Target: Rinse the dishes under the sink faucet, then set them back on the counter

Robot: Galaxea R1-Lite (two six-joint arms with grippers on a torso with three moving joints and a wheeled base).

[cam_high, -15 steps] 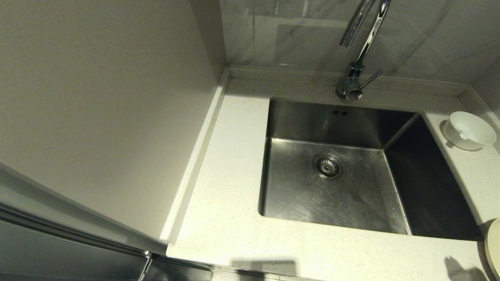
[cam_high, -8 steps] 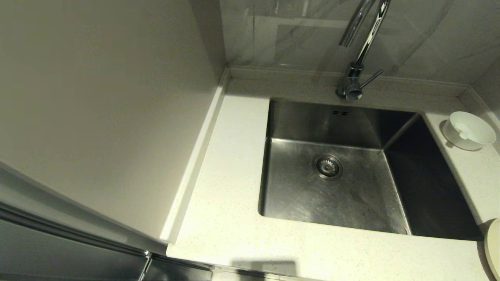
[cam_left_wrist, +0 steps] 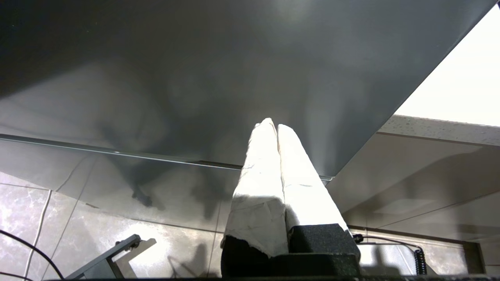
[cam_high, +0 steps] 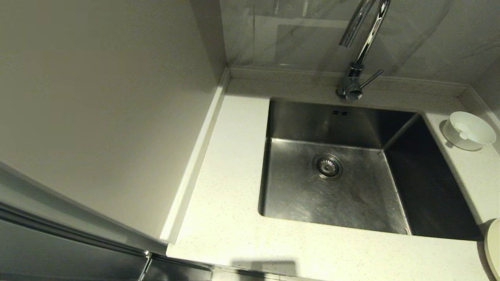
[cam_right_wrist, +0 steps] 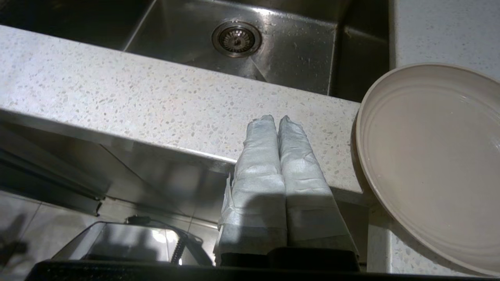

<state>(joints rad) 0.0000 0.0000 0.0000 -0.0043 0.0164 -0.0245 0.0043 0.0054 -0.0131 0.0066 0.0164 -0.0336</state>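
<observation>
Sink [cam_high: 336, 183] set in counter [cam_high: 226, 218], basin bare but for drain strainer [cam_high: 327, 166] mid-floor. Two overflow slots [cam_high: 340, 112] on sink's back wall. Faucet [cam_high: 359, 50] upright behind sink, lever [cam_high: 371, 79] angled right. Bowl [cam_high: 468, 130] right of sink near back corner, spoon [cam_high: 466, 132] inside. Plate [cam_high: 493, 249] right of sink's front corner, mostly cut off.

This is a home kitchen. A deep stainless-steel sink [cam_high: 336, 168] with a round drain strainer [cam_high: 327, 166] is set into a pale speckled stone counter [cam_high: 226, 187]. Behind the sink a chrome gooseneck faucet [cam_high: 357, 58] rises against a marbled tile wall [cam_high: 297, 35]. On the counter right of the sink stand a small white bowl [cam_high: 468, 130] and, nearer the front edge, a cream plate [cam_right_wrist: 433, 156]. Left of the sink a plain cabinet panel [cam_high: 101, 109] meets the counter, and marbled floor tiles [cam_left_wrist: 23, 203] lie below it.
</observation>
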